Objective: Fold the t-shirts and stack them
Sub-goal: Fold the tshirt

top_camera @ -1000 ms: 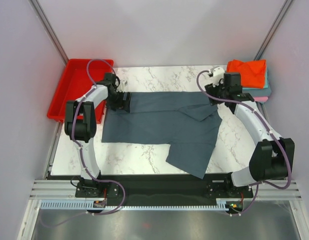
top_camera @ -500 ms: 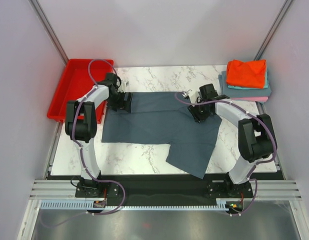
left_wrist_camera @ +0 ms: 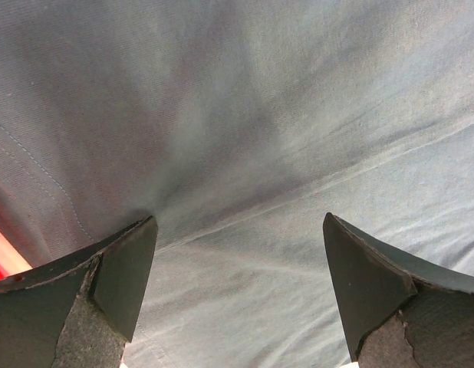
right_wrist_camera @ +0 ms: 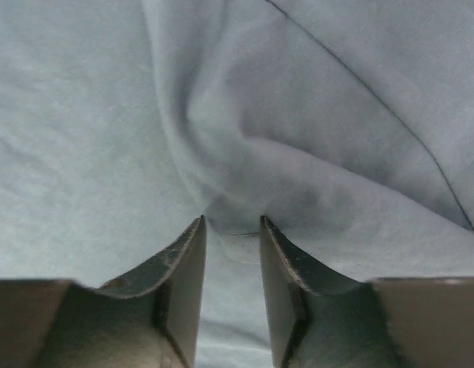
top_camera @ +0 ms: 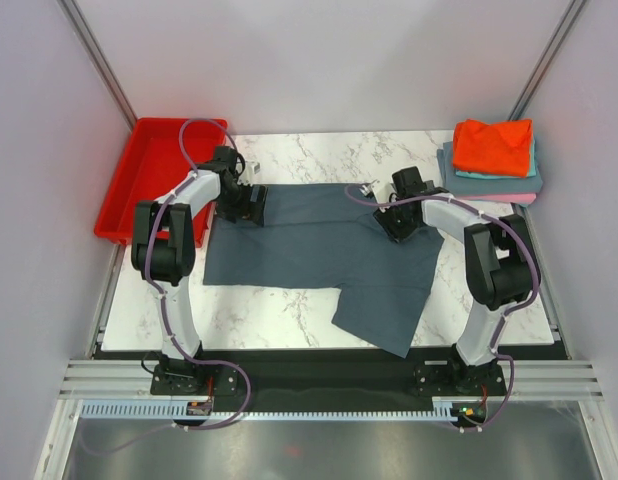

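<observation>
The slate blue-grey t-shirt point(top_camera: 319, 250) is lying spread flat across the middle of the marble surface point(top_camera: 309, 150), with one corner trailing down toward the near edge on the right. Its far-right part is doubling over onto itself in a diagonal flap.

The right tool point(top_camera: 397, 222) is sitting on that flap. In the right wrist view, its narrowed fingers point(right_wrist_camera: 183, 268) are closing on a raised pucker of the cloth, and creases are fanning away from the tips. The left tool point(top_camera: 251, 205) is resting at the shirt's far-left edge. In the left wrist view it is standing released, fingers point(left_wrist_camera: 126, 268) spread wide, with smooth fabric filling the space between them and a sliver of red showing at the lower left.

At the far-right corner of the surface, an orange-red t-shirt point(top_camera: 494, 145) is lying folded on top of a stack of other folded shirts point(top_camera: 489, 184), well apart from the slate one. A red tray point(top_camera: 139, 180) is sitting off the far-left corner, just beside the left arm.
</observation>
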{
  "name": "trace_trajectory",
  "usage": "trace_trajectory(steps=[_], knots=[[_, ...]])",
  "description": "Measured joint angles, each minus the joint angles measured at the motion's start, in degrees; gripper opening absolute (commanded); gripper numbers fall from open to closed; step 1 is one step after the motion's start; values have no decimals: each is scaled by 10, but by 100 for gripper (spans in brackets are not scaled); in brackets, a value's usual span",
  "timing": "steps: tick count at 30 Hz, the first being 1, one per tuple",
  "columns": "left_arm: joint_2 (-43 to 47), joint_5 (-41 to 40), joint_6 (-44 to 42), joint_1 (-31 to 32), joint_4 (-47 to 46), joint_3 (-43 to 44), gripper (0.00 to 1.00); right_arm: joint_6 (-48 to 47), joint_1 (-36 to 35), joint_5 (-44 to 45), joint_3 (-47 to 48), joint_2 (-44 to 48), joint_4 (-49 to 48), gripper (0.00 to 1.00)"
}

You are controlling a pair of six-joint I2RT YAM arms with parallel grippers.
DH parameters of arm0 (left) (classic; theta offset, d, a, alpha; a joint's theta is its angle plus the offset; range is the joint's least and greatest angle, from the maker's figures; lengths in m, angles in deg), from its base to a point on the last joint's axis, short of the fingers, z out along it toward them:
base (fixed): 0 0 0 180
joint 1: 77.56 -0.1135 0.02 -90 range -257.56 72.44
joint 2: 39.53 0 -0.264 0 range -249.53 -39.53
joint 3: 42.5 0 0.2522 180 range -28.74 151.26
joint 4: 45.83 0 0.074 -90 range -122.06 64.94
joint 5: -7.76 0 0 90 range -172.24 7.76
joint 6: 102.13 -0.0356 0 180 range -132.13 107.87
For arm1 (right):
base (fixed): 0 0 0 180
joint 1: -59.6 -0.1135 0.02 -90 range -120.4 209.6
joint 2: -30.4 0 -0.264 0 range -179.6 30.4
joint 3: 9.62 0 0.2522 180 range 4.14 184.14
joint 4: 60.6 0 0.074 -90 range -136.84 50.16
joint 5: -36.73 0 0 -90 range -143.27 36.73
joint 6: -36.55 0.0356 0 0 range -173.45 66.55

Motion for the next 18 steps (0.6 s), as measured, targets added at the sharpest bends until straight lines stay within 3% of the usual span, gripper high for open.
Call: trace_trajectory(steps=[1,7,12,18], knots=[[0,0,0,0,0,0,96,0,0,3,1,-4,-1,30],[0,-1,0,0,0,0,97,-2,0,19,17,-12,-2,6],[0,-1,0,0,0,0,97,-1,0,11,61,-11,20,3],[0,-1,0,0,0,0,97,1,0,-71,156,-8,113,3]])
